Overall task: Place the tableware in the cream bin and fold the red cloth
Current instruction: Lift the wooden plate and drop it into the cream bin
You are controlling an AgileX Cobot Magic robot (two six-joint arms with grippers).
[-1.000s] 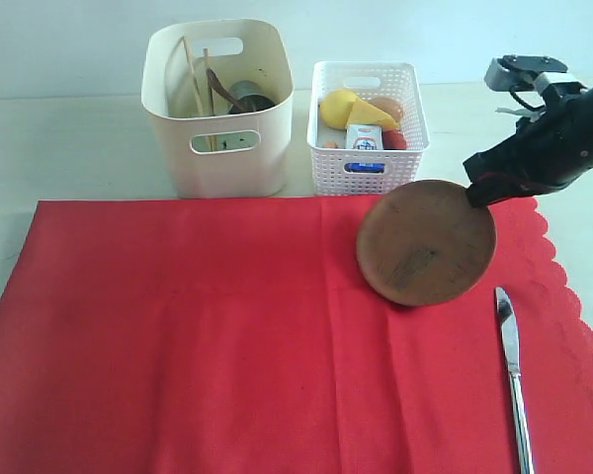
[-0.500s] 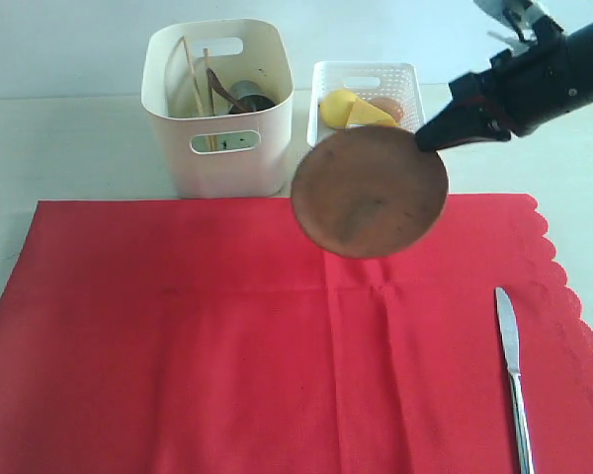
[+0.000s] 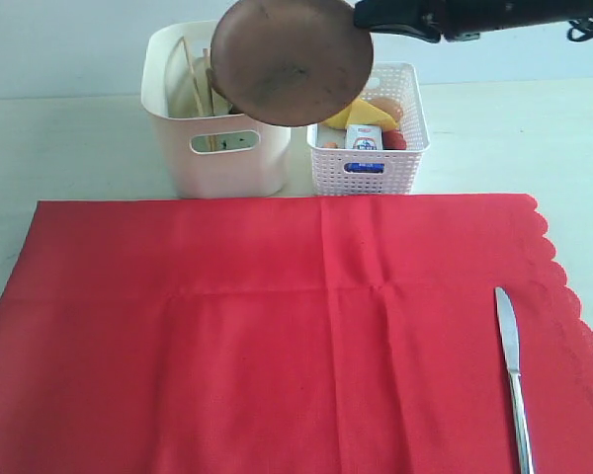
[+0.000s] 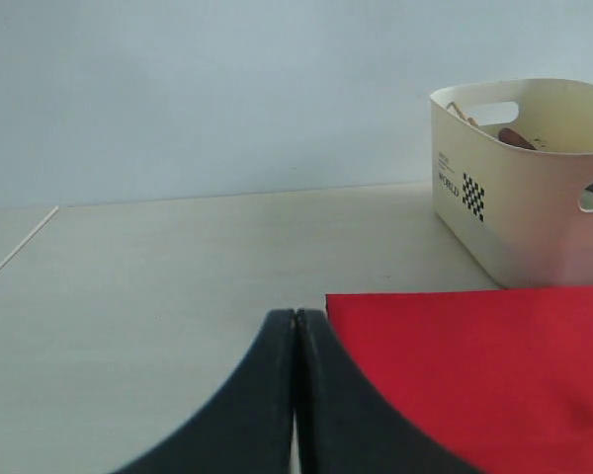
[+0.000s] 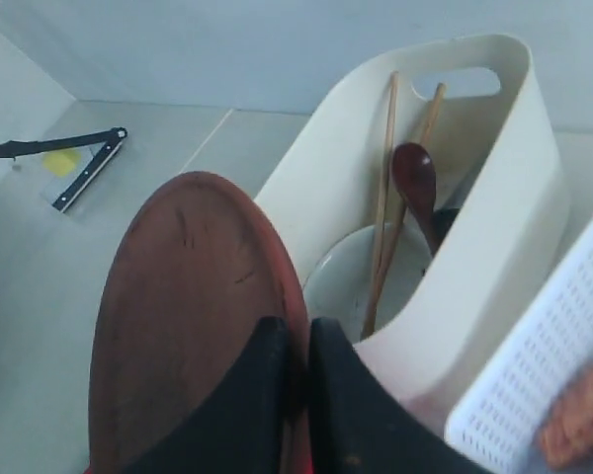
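The right fingers (image 5: 262, 390) are clamping the rim of the round brown plate (image 3: 292, 59), shut tight on its edge, and are holding it tilted in the air at the top of the cream bin (image 3: 217, 163). In the exterior view the plate is covering the bin's back right corner and part of the white lattice basket (image 3: 368, 170) standing just beside it, and it is not yet inside the bin. The right wrist view is looking down into the bin, where the wooden chopsticks (image 5: 383, 197) and the dark wooden spoon (image 5: 415, 178) are leaning against the far wall, their lower ends resting in the pale grey-white bowl (image 5: 338, 286) at the bottom. The red cloth (image 3: 277, 336) is lying spread flat and unfolded on the desk (image 3: 69, 148) in front of both containers, its scalloped edge on the right. The silver table knife (image 3: 511, 360) is lying on the cloth near that edge, well apart from the bin. The left fingers (image 4: 262, 395) are pressing together on nothing, hanging over the bare desk just beside a corner of the cloth.
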